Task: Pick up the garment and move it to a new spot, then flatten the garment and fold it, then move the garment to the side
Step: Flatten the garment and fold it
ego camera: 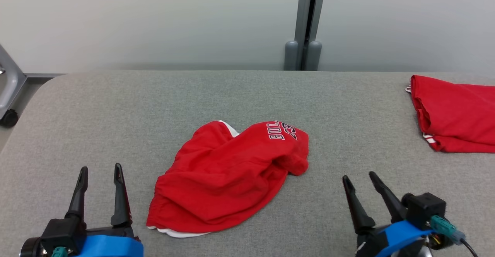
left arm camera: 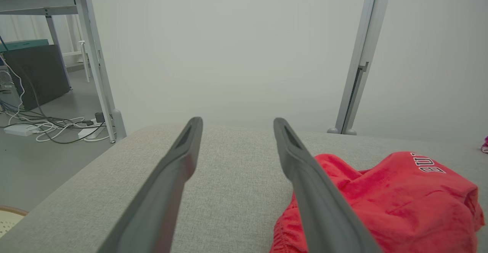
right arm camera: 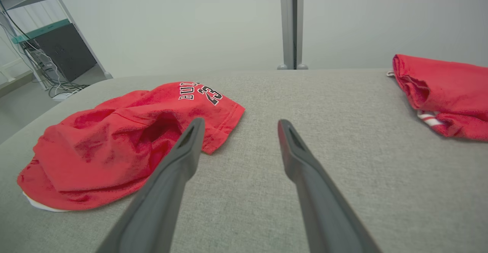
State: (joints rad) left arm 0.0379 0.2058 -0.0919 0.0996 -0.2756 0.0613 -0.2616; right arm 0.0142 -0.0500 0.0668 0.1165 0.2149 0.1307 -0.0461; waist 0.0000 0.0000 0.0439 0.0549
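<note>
Two grippers point out over the grey padded table [ego camera: 116, 106], each with its jaws standing wide apart and nothing between them. At the left, the left gripper [ego camera: 101, 167] is near the lower left hem of the garment [ego camera: 228, 175] but clear of it. The garment is a crumpled pair of red shorts with white trim and black-and-white lettering near its far edge. It lies in the middle of the table, between the two grippers, and most of it is farther from the robot than their fingertips. To its right is the right gripper [ego camera: 359, 176], its fingers leaning leftward, with bare table between it and the cloth. Farther right, at the table's edge, lies a second red garment [ego camera: 456, 113], well apart from both grippers

The left wrist view puts the shorts just right of that gripper's right finger [left arm camera: 305, 169], which covers part of their gathered edge. It adds a tangle of cables [left arm camera: 49, 125] on the floor past the table's end. The right wrist view has the shorts to the left of its left finger [right arm camera: 183, 154] and looks into a dark hollow under the cloth that faces that gripper; the head view gives that spot as a rumpled fold
</note>
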